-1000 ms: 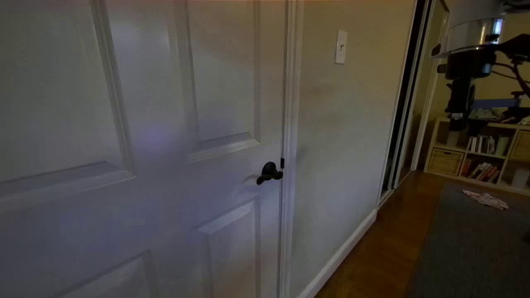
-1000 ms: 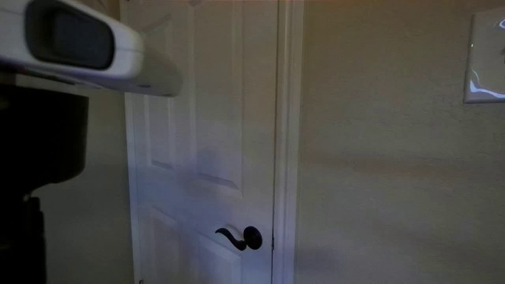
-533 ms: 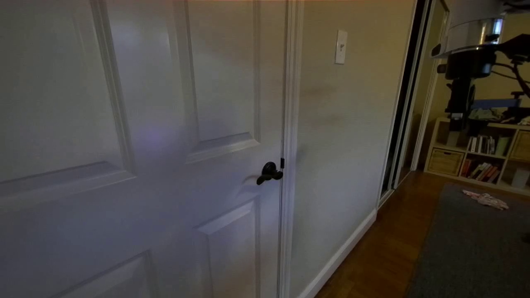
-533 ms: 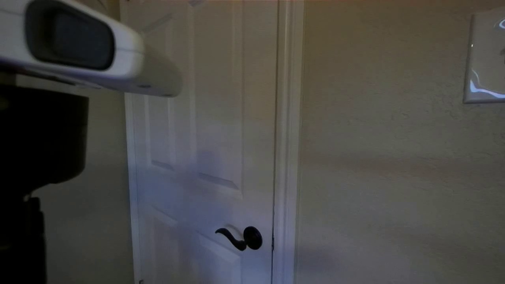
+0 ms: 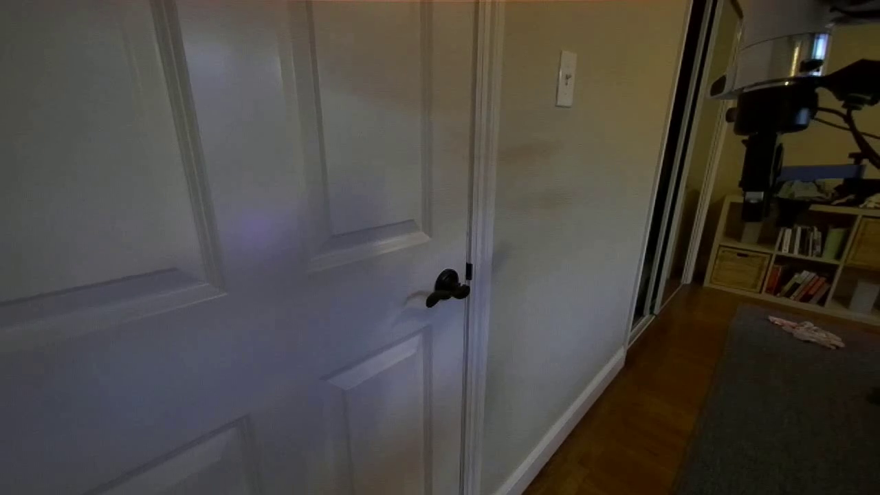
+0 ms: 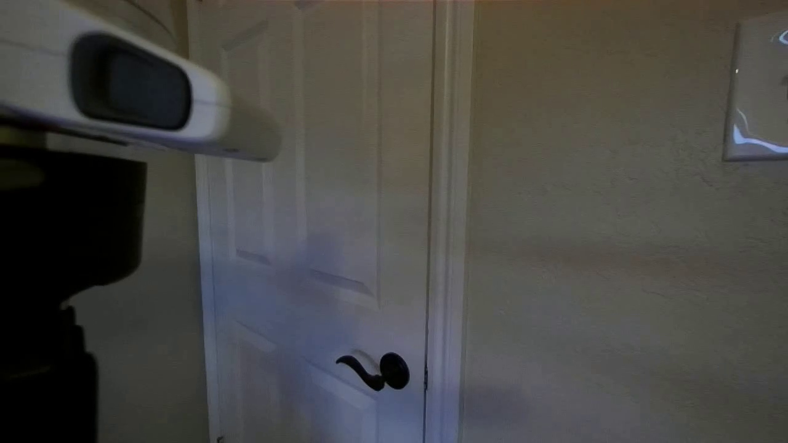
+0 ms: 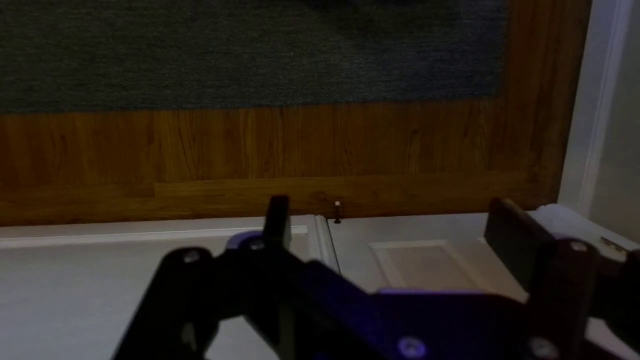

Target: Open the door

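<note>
The door [image 5: 254,295] stands closed in its frame [image 5: 485,206] beside a wall [image 5: 570,220] in both exterior views. It is big and white, with a black handle [image 6: 393,371]. Only in an exterior view do I see a shelf [image 5: 808,257] with books [image 5: 801,284], their backs too small for me to read, and a cloth [image 5: 806,331] on a gray rug [image 5: 770,405]. My wrist view looks at the rug and the wood floor [image 7: 300,145]. My claw [image 7: 389,205] is spread wide and stands apart from the handle.

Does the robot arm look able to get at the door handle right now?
Probably yes, with some travel: the pincer hangs open, apart from the door handle, and nothing visible blocks the way.
</note>
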Robot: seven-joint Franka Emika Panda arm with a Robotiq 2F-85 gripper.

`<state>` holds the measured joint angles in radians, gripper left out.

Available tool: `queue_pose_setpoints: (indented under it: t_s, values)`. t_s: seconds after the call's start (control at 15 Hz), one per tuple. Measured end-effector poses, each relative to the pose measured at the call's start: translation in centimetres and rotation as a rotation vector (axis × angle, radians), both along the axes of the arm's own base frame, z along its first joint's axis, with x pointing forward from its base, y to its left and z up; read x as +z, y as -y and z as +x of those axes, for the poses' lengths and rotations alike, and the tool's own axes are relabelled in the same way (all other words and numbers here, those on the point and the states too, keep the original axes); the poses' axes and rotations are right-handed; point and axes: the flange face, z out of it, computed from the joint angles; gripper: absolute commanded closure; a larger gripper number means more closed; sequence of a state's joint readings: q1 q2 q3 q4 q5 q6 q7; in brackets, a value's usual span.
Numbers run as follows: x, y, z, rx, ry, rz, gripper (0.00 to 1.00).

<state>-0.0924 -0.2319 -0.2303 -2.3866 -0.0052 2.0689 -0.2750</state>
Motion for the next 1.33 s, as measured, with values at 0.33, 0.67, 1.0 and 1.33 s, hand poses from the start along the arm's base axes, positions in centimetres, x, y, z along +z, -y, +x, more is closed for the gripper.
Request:
queue_pose_setpoints:
  t_s: [0.33, 0.67, 1.0, 1.33]
  values:
    - [-2.8, -7.9, 5.3, 0.04, 0.031, 0.009, 0.0]
    - [-5.4, -14.2, 11.9, -0.044, 0.052, -0.016, 0.0]
    - [-6.7, -14.4, 15.7, -0.171, 0.055, -0.022, 0.0]
    - [-6.6, -14.5, 15.7, -0.17, 0.056, -0.022, 0.0]
